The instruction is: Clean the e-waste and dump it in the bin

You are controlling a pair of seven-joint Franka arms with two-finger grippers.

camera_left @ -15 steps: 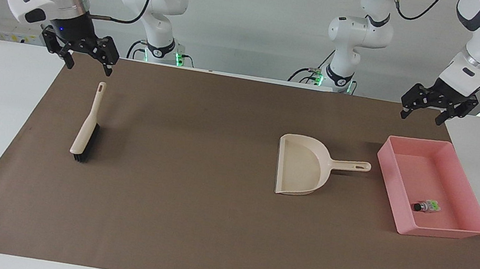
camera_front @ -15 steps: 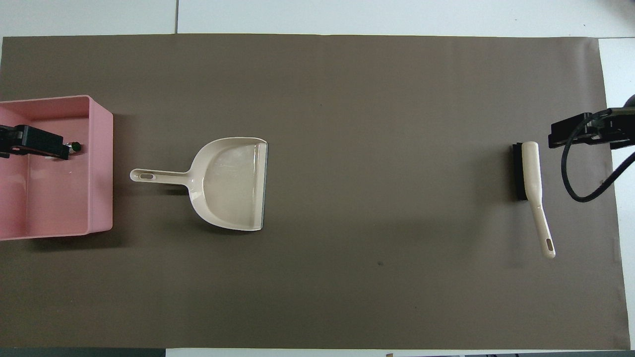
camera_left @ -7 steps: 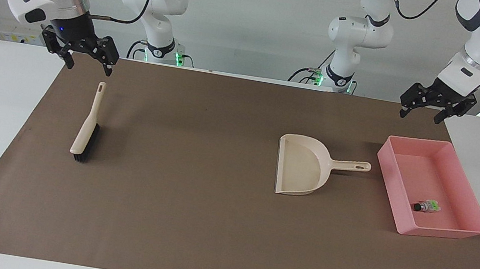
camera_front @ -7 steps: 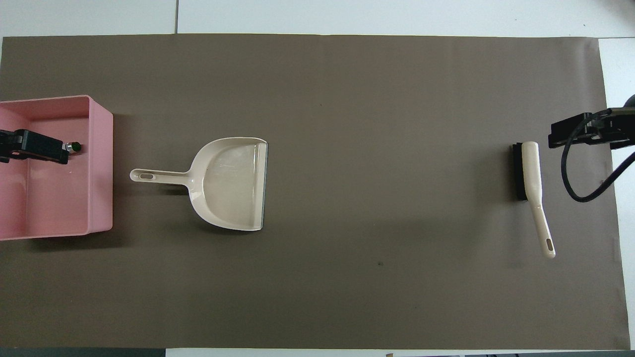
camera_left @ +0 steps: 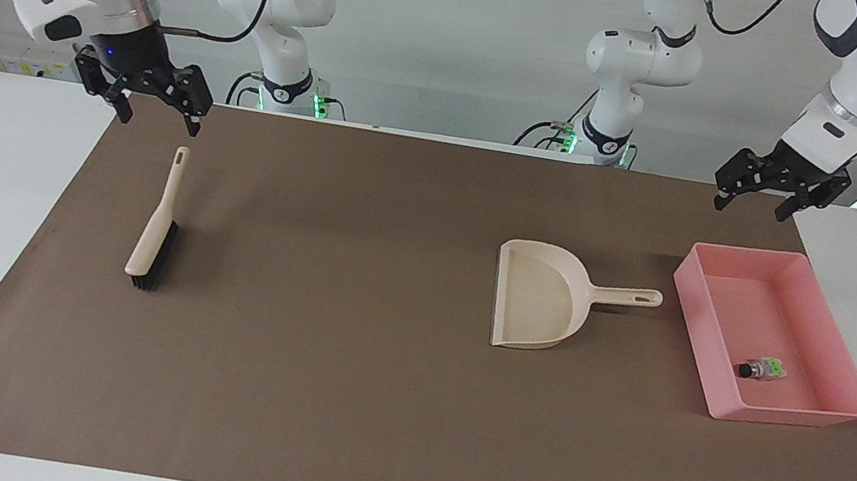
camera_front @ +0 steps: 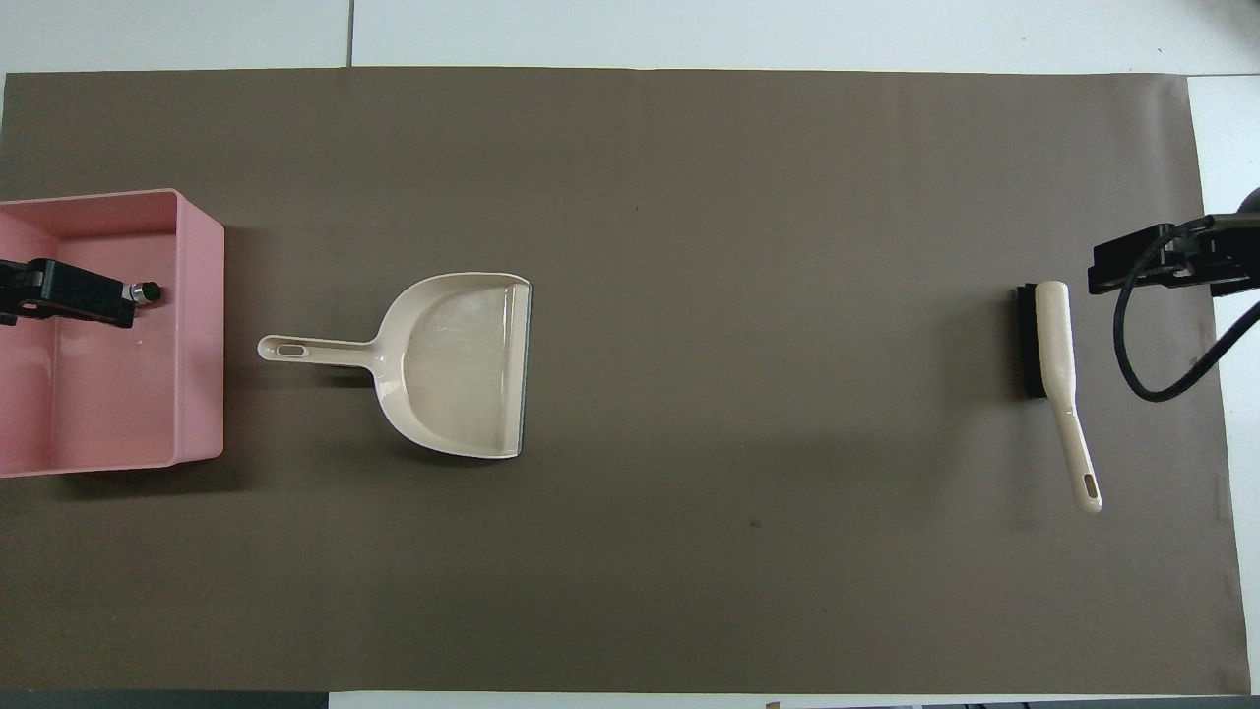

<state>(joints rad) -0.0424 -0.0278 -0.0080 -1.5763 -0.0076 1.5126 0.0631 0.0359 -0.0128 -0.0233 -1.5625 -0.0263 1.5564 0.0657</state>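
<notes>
With the e-waste [camera_left: 762, 369] already lying in the bin [camera_left: 849, 354] and the dustpan [camera_left: 534, 309] empty, the task is judged complete; left gripper [camera_left: 755, 203] and right gripper [camera_left: 159, 113] are raised, jaws apart, holding nothing.

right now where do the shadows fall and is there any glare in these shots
Facing view: soft shadows lie on the brown mat beside the brush, under the dustpan handle and along the pink bin. Overhead view: faint sheen streaks the dustpan floor; the left gripper hides most of the e-waste; shadow edges the bin.
</notes>
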